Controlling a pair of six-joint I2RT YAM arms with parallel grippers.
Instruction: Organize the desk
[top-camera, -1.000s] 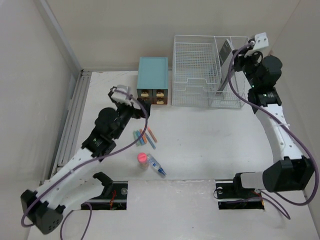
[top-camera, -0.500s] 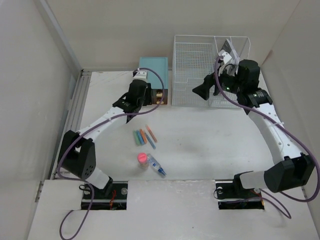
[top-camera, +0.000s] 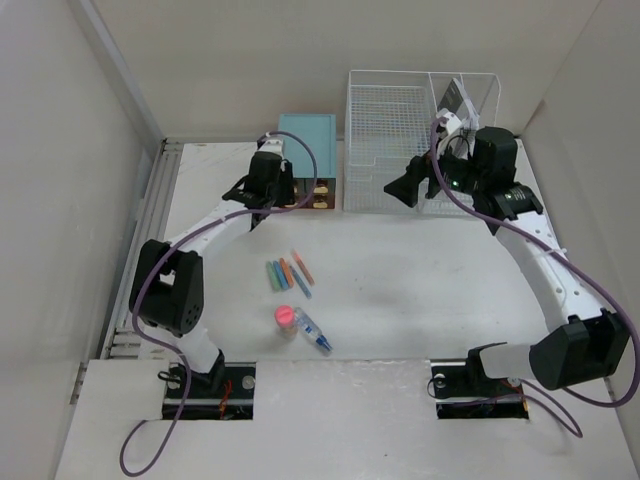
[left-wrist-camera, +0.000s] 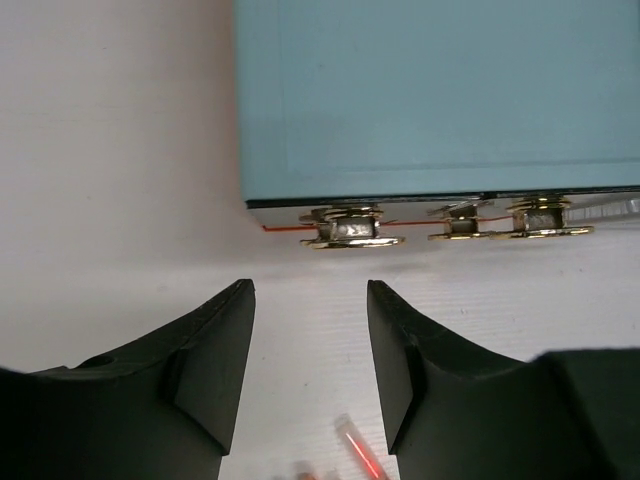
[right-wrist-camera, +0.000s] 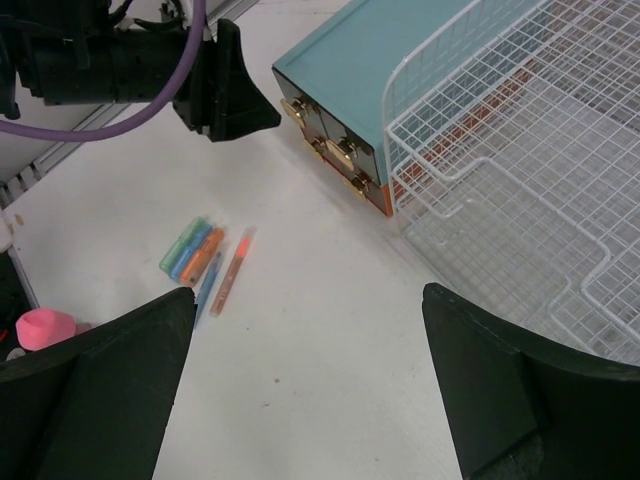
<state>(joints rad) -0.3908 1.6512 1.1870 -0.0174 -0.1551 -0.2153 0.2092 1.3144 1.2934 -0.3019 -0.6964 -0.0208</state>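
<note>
Well, L claw (left-wrist-camera: 310, 290) gapes empty at teal drawer box (left-wrist-camera: 430, 95); R claw (right-wrist-camera: 308, 295) wide, empty, over desk (top-camera: 420, 290).

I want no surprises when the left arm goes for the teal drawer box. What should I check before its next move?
1. Jaws of the left gripper open and empty: ok.
2. Gap centred on the end brass knob of the teal drawer box: not ok, the knob sits toward one finger.
3. Nothing lying between gripper and knob: ok, only bare desk there.
4. Approach free of the markers: ok, they lie behind the gripper.
5. Approach free of the right gripper: ok, it is open, empty, in front of the wire-mesh rack.
</note>
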